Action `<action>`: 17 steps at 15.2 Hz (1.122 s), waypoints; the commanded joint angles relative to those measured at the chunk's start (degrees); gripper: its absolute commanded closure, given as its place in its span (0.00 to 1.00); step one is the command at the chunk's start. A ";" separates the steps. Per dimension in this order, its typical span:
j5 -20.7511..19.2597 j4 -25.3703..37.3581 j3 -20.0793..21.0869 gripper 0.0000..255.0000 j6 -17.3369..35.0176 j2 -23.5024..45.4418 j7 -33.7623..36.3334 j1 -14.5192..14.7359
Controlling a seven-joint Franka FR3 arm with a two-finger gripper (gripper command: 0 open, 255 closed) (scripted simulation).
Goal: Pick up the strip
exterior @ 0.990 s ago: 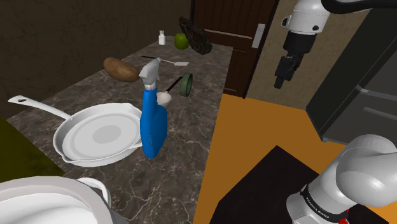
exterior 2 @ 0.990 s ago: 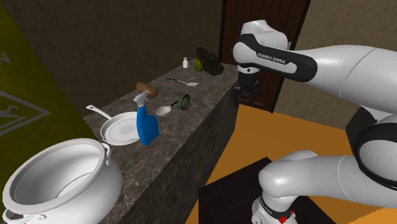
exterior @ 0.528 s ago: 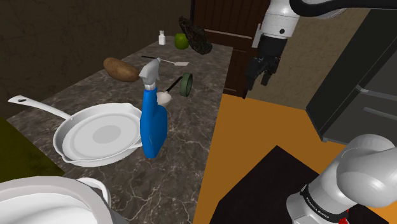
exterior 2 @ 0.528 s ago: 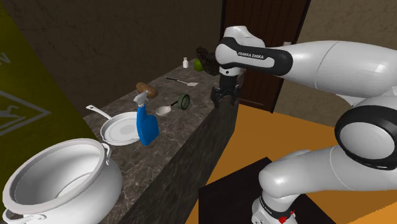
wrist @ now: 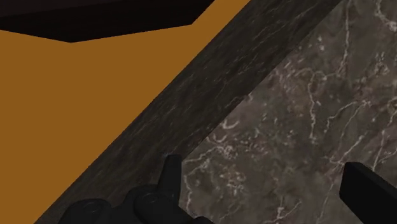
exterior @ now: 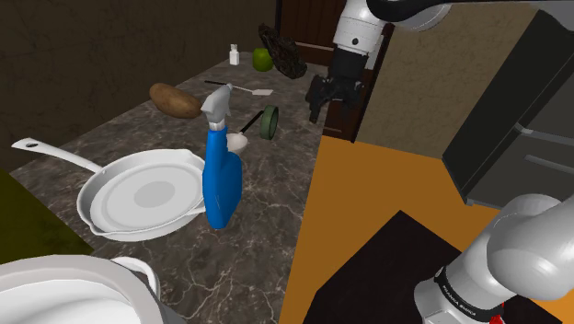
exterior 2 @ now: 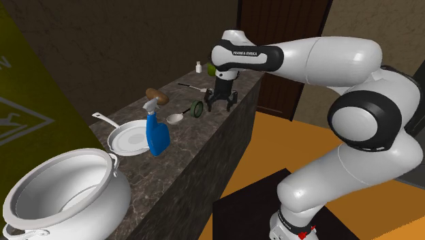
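The strip looks like a dark green roll point(exterior: 269, 121) standing on edge on the dark marble counter point(exterior: 276, 216), beside a black-handled white scoop point(exterior: 238, 140). The roll point(exterior 2: 197, 107) also appears in the second exterior view, just left of the hand. My black gripper point(exterior: 317, 103) hangs over the counter's edge, a short way to the shoulder view's right of the roll and not touching it. In the wrist view the two fingers point(wrist: 172, 173) stand wide apart over bare marble point(wrist: 305, 108), the gripper point(wrist: 267, 191) open with nothing between them.
On the counter stand a blue spray bottle point(exterior: 221, 179), a white frying pan point(exterior: 138, 198), a potato point(exterior: 175, 99), a white spatula point(exterior: 250, 90), a green apple point(exterior: 263, 59), a dark lumpy object point(exterior: 281, 51) and a big white pot point(exterior 2: 61, 191). Orange floor point(exterior: 386, 212) lies beyond the edge.
The arm has swung toward the shoulder view's left, from over the orange floor by the door to the counter's edge near the green roll, and come lower.
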 commanded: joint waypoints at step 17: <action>5.02 14.41 3.93 0.00 13.38 20.95 14.59 1.43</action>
